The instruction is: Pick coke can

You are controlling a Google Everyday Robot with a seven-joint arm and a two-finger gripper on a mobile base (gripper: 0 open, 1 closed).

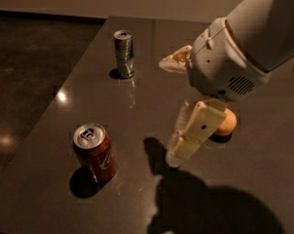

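Note:
The coke can (94,152), short and red-brown with white script and a silver top, stands upright on the dark table (137,106) at the near left. My gripper (167,112) hangs above the table's middle, to the right of the can and well apart from it. Its jaws are spread wide and hold nothing. One cream finger (193,130) points down and left toward the table. The other finger (174,62) sticks out higher up. The white arm comes in from the upper right.
A taller, slim silver-grey can (123,53) stands at the far left of the table. An orange fruit (226,122) lies just behind the lower finger, partly hidden by it. The table's left edge runs diagonally, with dark floor (25,57) beyond it.

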